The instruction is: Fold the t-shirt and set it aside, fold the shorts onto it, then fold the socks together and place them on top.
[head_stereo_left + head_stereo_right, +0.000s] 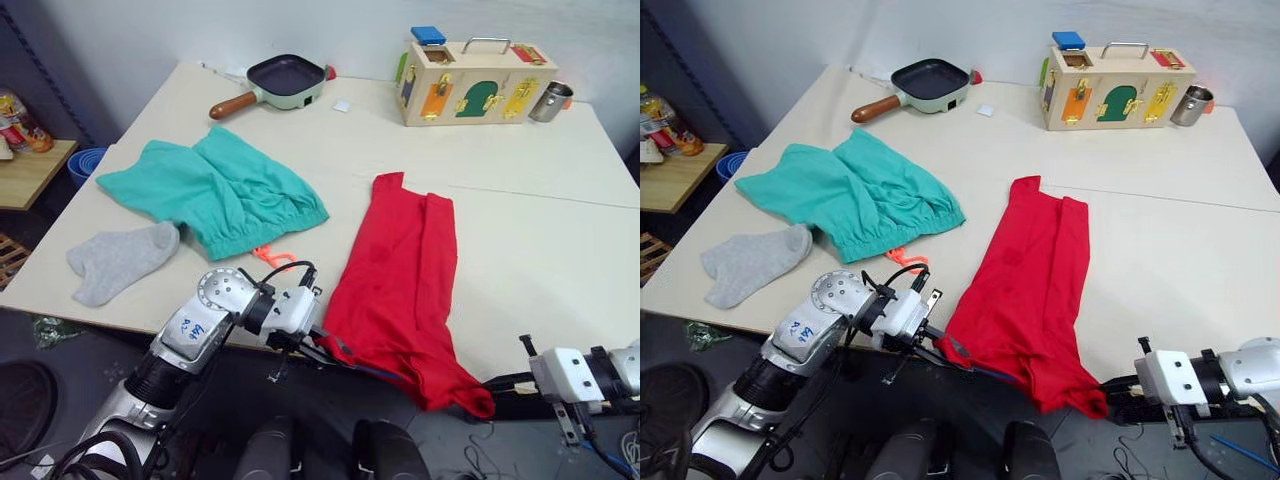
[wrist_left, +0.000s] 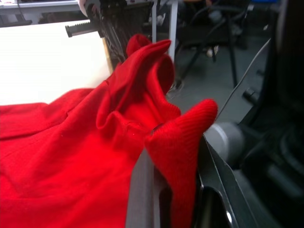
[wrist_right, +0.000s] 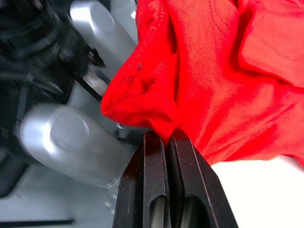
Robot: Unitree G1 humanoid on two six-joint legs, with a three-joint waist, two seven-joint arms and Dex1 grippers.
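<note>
T-shirt (image 1: 400,280), folded lengthwise, hangs over the table's (image 1: 530,250) near edge, its corners pinched by the left gripper (image 2: 178,199) and right gripper (image 3: 166,142). Socks (image 1: 118,260) lie left; shorts (image 1: 225,190) farther back.

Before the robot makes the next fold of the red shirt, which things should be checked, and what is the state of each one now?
1. Left gripper shut on the t-shirt: ok, cloth sits pinched between its fingers.
2. Right gripper shut on the t-shirt: ok, the hem is clamped.
3. T-shirt lying flat: not ok, its near end is bunched and hangs over the table edge.
4. Shorts clear of the t-shirt: ok, they lie apart.
5. Socks clear: ok, beside the shorts.
6. Both layers gripped: cannot tell.
</note>
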